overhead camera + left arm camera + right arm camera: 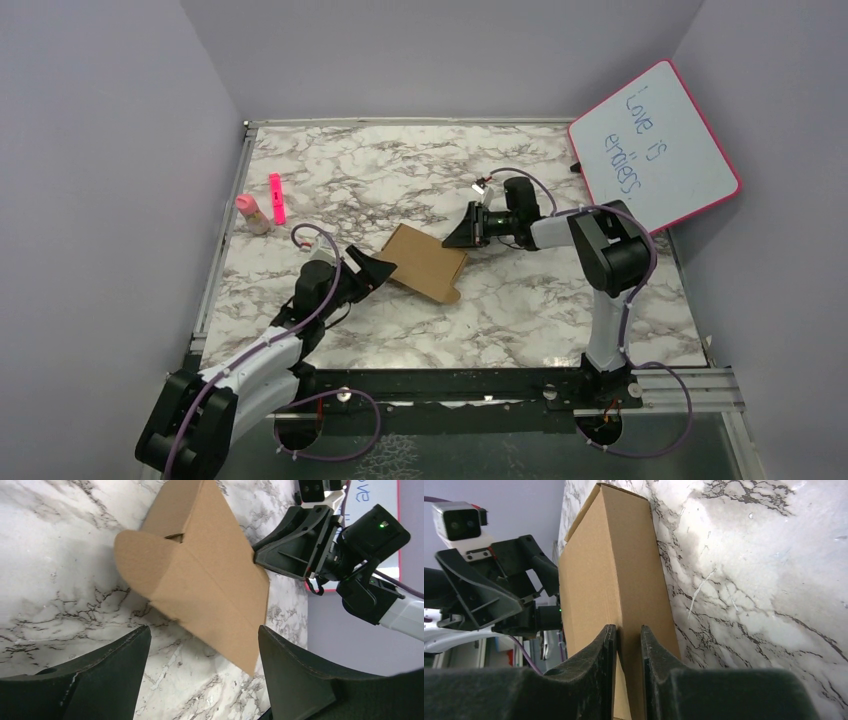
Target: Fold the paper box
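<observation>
The paper box [425, 262] is a partly folded brown carton lying mid-table, with a rounded tab at its near end. The left wrist view shows the paper box [210, 575] raised at one side. My right gripper [452, 238] reaches it from the right. In the right wrist view the right gripper [627, 627] has its jaws pinched on the paper box's [609, 570] folded edge. My left gripper [378, 270] sits at the box's left edge. The left gripper [202, 630] is open, and only a corner of the box reaches between its fingers [115, 670].
A pink-framed whiteboard [655, 145] leans at the back right. A pink marker [277, 197] and a small pink-capped bottle [252, 213] lie at the table's left side. Lilac walls close in the left, back and right.
</observation>
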